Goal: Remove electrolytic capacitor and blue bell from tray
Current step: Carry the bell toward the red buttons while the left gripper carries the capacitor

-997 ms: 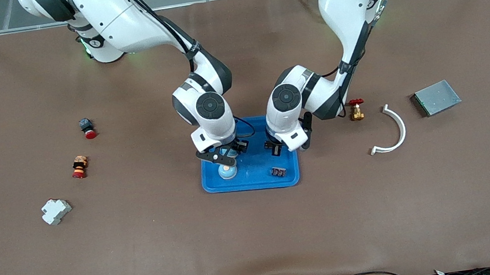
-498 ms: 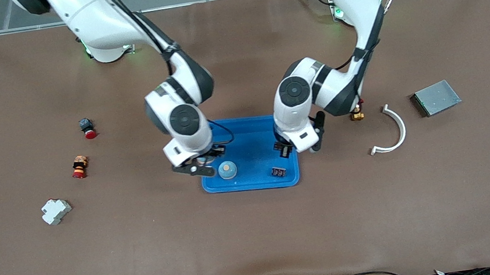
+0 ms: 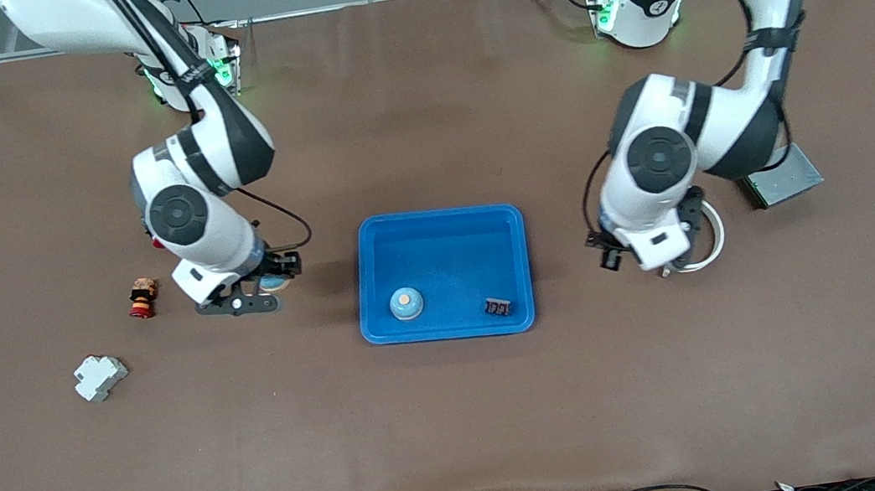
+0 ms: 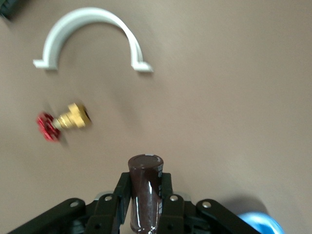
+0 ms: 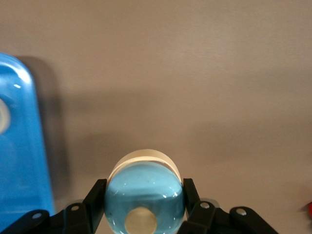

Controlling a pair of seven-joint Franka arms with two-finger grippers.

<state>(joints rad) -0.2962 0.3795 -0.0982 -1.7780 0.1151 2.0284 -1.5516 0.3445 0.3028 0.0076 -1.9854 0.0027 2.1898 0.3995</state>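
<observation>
The right gripper [image 5: 144, 214] is clamped on the blue bell [image 5: 145, 195], holding it over bare table toward the right arm's end, clear of the tray [image 3: 436, 223]; in the front view that gripper [image 3: 264, 289] hangs between the tray and a red-capped push button [image 3: 142, 298]. The left gripper [image 4: 145, 204] is closed on the electrolytic capacitor [image 4: 145, 190], a dark brown cylinder standing up between the fingers, over the table toward the left arm's end, near a white curved clip [image 4: 92, 36] and a brass valve with a red handwheel [image 4: 63, 123]. Both task items are thus out of the tray and not yet set down. A second, similar small blue bell [image 3: 405, 304] and a small dark component [image 3: 497, 306] lie in the tray, on its side nearer the front camera. Judgement: the bell's dome looks smooth and glossy, likely slippery, so a hold across its widest girth is soundest. The capacitor appears light and rigid with a slick sleeve; gripping mid-body, as shown, should prevent tilting. A grey metal box [image 3: 785, 178] sits partly hidden under the left arm.
</observation>
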